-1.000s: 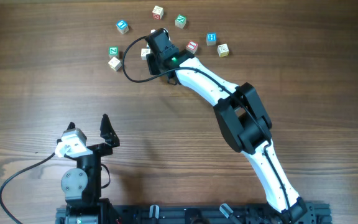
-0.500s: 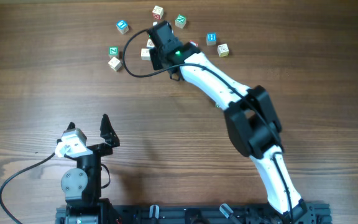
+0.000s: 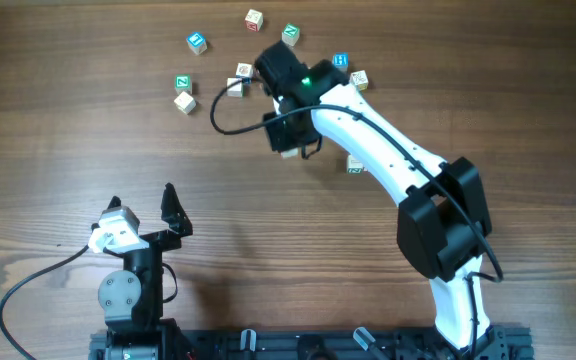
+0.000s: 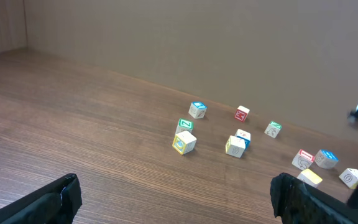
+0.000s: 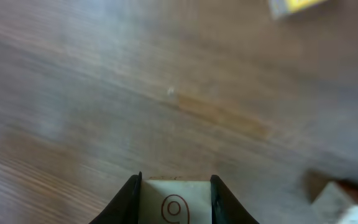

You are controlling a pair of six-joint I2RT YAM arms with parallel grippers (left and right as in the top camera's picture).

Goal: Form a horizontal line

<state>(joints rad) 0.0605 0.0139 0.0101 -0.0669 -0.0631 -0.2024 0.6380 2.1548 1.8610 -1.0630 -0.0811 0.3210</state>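
No horizontal line existed yet: the letter cubes (image 3: 184, 101) lay loose across the far side of the desk (image 3: 68, 150), none clearly joined edge to edge. One whitish cube (image 5: 174, 198) with a red mark sat clamped between the right fingers (image 5: 129, 202), pinched on two opposite faces. Beyond that held cube a yellow cube (image 5: 294, 5) showed, blurred. I judged these pieces light, rigid and quick to slide when nudged, so flat opposite sides were the place to hold. The left fingers (image 4: 48, 202) stood spread wide and empty, well apart from the held cube.
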